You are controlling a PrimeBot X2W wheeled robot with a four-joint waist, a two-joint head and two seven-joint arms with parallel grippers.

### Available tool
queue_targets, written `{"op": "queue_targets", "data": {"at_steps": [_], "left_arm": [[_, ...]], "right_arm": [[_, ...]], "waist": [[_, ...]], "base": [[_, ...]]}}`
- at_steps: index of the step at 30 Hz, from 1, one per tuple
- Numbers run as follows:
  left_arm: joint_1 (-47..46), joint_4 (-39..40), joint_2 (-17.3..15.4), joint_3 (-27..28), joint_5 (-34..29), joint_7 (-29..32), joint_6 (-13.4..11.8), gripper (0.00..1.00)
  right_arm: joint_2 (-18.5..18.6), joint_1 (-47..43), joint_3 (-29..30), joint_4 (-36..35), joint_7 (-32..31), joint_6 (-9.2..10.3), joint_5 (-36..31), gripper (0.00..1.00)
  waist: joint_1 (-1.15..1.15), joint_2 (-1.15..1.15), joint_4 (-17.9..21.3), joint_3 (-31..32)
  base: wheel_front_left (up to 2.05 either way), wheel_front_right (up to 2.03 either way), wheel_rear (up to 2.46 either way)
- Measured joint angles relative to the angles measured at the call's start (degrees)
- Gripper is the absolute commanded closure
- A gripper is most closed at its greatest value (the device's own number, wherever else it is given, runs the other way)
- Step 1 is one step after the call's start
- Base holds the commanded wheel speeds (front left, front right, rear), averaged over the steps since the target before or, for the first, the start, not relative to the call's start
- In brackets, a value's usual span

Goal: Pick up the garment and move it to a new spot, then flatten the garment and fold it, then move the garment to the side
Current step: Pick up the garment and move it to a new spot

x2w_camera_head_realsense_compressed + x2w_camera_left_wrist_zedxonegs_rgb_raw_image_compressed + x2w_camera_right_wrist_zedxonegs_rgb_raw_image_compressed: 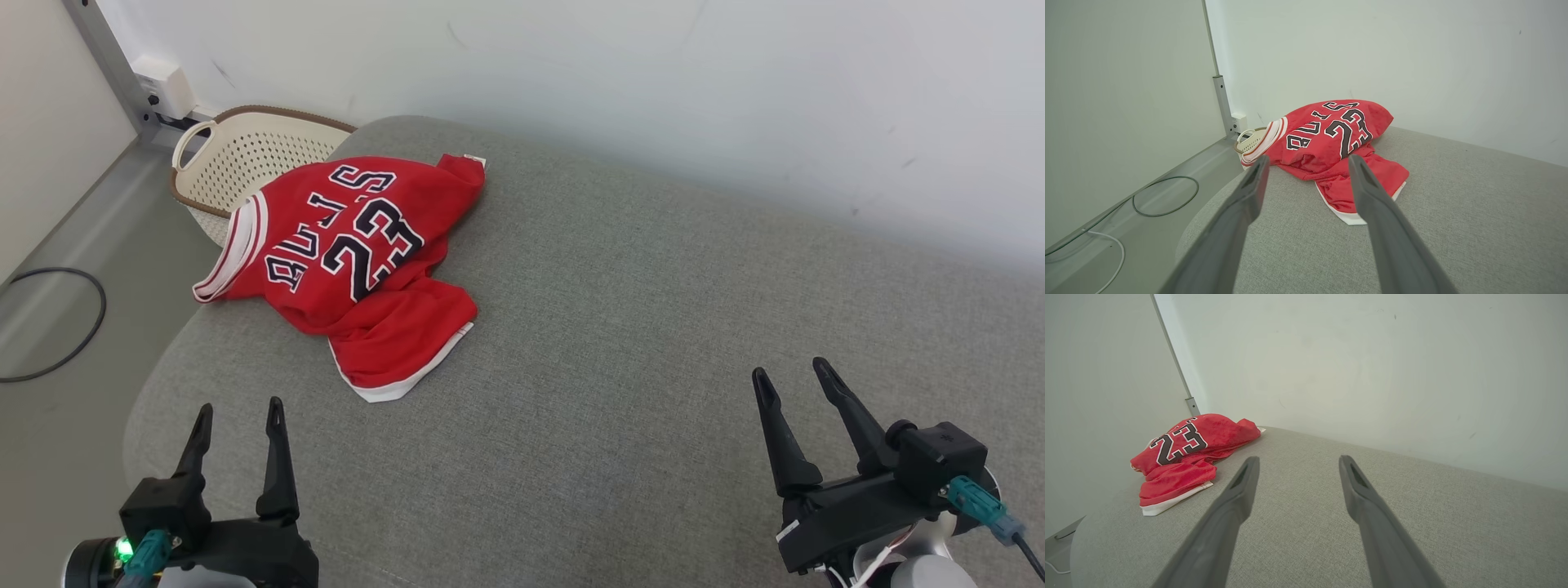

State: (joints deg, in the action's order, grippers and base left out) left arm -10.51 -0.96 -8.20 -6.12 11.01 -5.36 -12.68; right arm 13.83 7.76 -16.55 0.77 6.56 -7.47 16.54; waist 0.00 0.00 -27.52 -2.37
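Clearly the red jersey [351, 253] is light, limp, slippery mesh (bunched loosely); best pinched at its white-trimmed hem. Left gripper [238, 416] and right gripper [790, 371] gape, empty.

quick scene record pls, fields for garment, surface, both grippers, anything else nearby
garment: red jersey, crumpled, number 23 showing
place: far left part of the grey padded surface
left gripper: open, empty, short of the jersey
right gripper: open, empty, over bare surface, apart from the jersey
nearby: white perforated basket just beyond the jersey, off the surface
task stage: jersey not yet picked up
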Motion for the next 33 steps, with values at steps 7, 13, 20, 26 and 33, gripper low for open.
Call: {"op": "queue_targets", "data": {"at_steps": [7, 13, 20, 26, 33], "left_arm": [[0.0, 0.1, -0.1, -0.4, 0.0, 0.0, -0.2, 0.0], [0.0, 0.4, -0.4, -0.3, 0.1, 0.1, -0.5, 0.0], [-1.9, 3.3, -0.8, 0.8, 0.9, -0.8, -0.9, 0.0], [-11.1, 6.4, -3.1, 2.8, 0.8, 0.5, -1.0, 0.0], [-24.5, -4.7, -5.7, 4.2, 4.5, 6.0, 2.4, 0.0]], "right_arm": [[0.0, 0.0, -0.1, 0.1, 0.1, 0.0, 0.0, 0.0], [-0.1, 0.0, -0.2, 0.1, 0.1, 0.0, 0.0, 0.0], [0.0, 0.3, -0.3, -0.3, -0.1, 0.0, 0.1, 0.0], [0.8, 1.4, -1.1, -1.4, -1.1, 0.0, 0.1, 0.0], [3.1, 3.1, -1.8, -3.3, -2.5, 0.0, 0.3, 0.0]], "waist": [[0.0, 0.0, -0.2, 0.0], [0.0, 0.0, -0.4, 0.0], [0.0, 0.0, -0.4, -0.6], [0.0, 0.0, 0.3, -2.0], [0.0, 0.0, 2.1, -4.8]], "base": [[0.0, 0.0, 0.0], [0.0, 0.0, 0.0], [0.0, 0.0, 0.0], [0.0, 0.0, 0.0], [0.0, 0.0, 0.0]]}}
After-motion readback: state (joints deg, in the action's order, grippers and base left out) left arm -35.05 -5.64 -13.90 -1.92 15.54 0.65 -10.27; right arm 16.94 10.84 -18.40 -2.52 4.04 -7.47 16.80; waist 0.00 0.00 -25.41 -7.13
